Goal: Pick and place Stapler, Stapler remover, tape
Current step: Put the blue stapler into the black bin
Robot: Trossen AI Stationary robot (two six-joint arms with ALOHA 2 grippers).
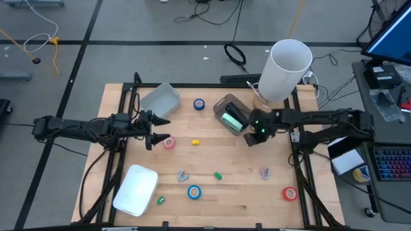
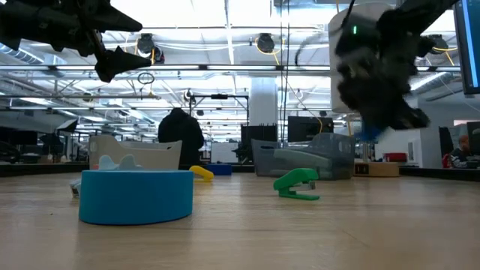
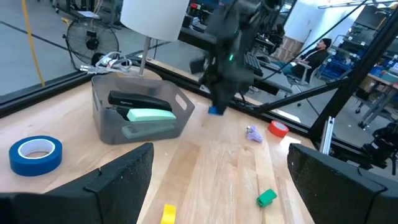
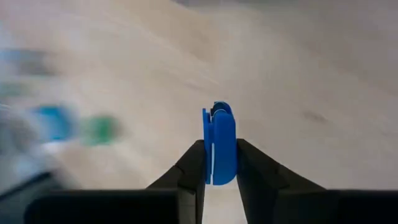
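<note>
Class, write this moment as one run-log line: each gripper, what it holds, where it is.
right gripper: shut on blue stapler, beside grey bin | left gripper: open, empty, above pink tape

No readable text, label, brand, number or sign anywhere.

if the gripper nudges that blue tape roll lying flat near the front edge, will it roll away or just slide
The blue tape roll lies flat on its side, core hole up, so a nudge would probably slide it rather than roll it. It looks small and hollow, so likely light and quick to skid on the smooth wooden table. Tipped onto its edge, it could roll.
</note>
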